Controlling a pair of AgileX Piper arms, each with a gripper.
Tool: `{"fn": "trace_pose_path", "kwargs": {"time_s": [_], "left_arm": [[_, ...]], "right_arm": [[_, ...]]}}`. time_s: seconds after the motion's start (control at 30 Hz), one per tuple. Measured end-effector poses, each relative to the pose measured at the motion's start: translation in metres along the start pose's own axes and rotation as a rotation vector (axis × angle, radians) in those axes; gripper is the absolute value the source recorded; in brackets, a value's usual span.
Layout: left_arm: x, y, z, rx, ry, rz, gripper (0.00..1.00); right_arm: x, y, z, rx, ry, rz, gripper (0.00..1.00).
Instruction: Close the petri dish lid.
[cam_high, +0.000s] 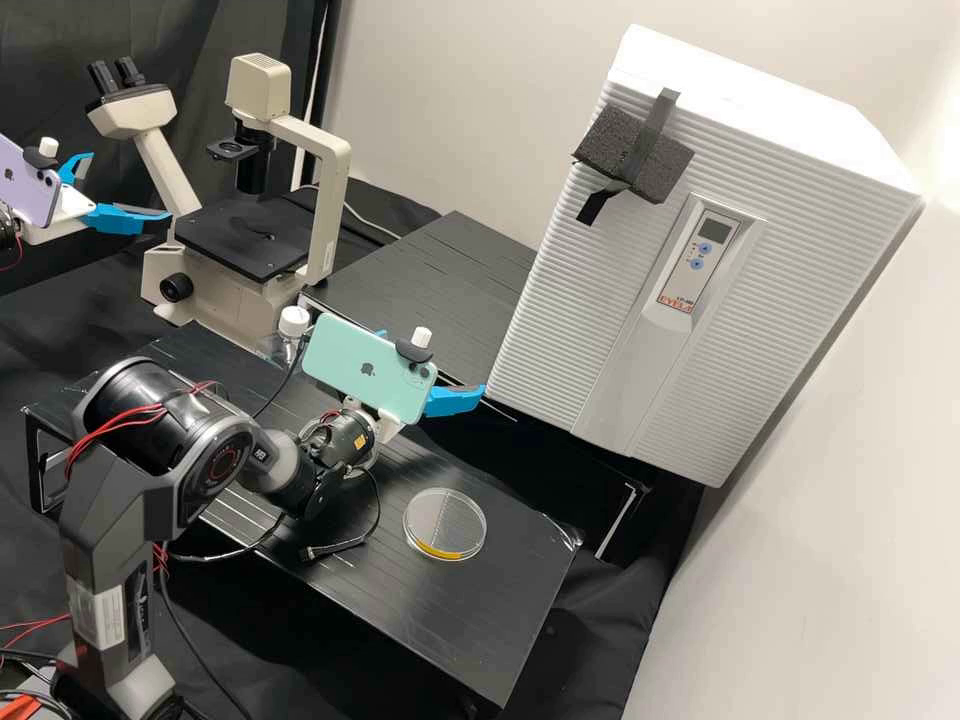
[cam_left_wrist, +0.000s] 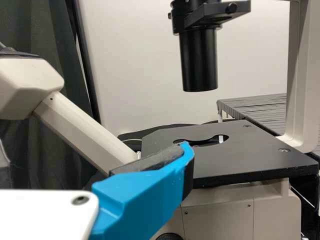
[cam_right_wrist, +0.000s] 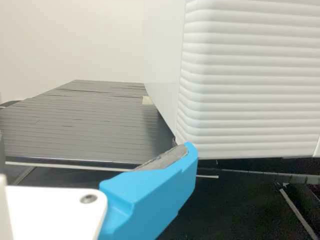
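**First inspector:** Where do we place the petri dish (cam_high: 445, 535) relative to the tools?

**Second inspector:** On the table (cam_high: 500, 600), below the right tool (cam_high: 443, 363) and on its camera side, well apart from it. The left tool (cam_high: 130, 187) is farther off again, beside the microscope (cam_high: 328, 200).

**First inspector:** State of the tools?

**Second inspector:** Both wide, fingers spread, nothing held. The right one points towards the corner of the incubator (cam_high: 800, 220), above the dish's level.

**First inspector:** And the lid (cam_high: 448, 512)?

**Second inspector:** We take the clear upper disc for it, lying over the base, with a yellow strip (cam_high: 438, 551) at the rim. Whether it is fully seated, we cannot establish.

**First inspector:** Then which step is in hand?

**Second inspector:** In our judgement, none at the dish: either the closing is finished or the approach has yet to begin. Should the lid prove loose, we would need the right tool lowered over the dish, lined up with the rim, then gentle, even pressure. An off-centre push could slide the dish. Should it prove seated, we recommend no further contact.
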Motion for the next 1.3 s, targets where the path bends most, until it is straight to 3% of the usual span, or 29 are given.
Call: {"fn": "trace_pose_path", "kwargs": {"time_s": [0.4,0.93,1.1,1.3], "left_arm": [[0.000,0.000,0.000,0.000,0.000,0.000,1.00],[0.000,0.000,0.000,0.000,0.000,0.000,1.00],[0.000,0.000,0.000,0.000,0.000,0.000,1.00],[0.000,0.000,0.000,0.000,0.000,0.000,1.00]], "right_arm": [[-0.008,0.003,0.003,-0.006,-0.009,0.004,1.00],[-0.110,0.048,0.023,0.038,0.024,0.255,1.00],[-0.132,0.048,0.037,0.023,-0.008,0.259,1.00],[-0.151,0.040,0.050,0.033,-0.072,0.233,1.00]]}}
